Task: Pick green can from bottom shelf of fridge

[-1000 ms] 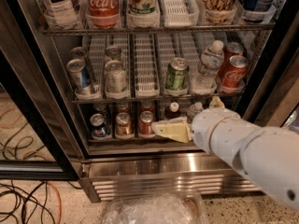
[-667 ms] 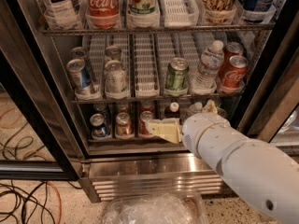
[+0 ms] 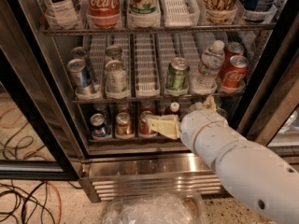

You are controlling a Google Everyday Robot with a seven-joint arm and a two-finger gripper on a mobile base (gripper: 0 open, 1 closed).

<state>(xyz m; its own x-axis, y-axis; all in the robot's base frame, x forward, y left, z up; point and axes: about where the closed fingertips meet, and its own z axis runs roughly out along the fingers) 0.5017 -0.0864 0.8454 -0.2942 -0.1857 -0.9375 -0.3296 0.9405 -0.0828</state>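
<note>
The fridge [image 3: 154, 169] stands open with its wire racks in view. My gripper [image 3: 174, 123] is at the front of the bottom shelf [image 3: 117, 138], its cream tip just in front of a red can [image 3: 144, 123]. My white arm [image 3: 243, 171] comes in from the lower right and covers the right half of that shelf. No dark green can shows on the bottom shelf; it may be hidden behind my gripper and arm. A paler green-and-silver can [image 3: 177, 74] stands on the middle rack.
The bottom shelf also holds a blue can [image 3: 99, 125], a copper can [image 3: 124, 124] and a small dark bottle [image 3: 174, 108]. The middle rack holds cans, a water bottle [image 3: 208, 66] and red cola cans [image 3: 233, 71]. The black door frame [image 3: 28, 125] stands left. Cables [image 3: 23, 199] lie on the floor.
My gripper and arm have barely moved along the bottom shelf, staying by the red can, now partly covering it.
</note>
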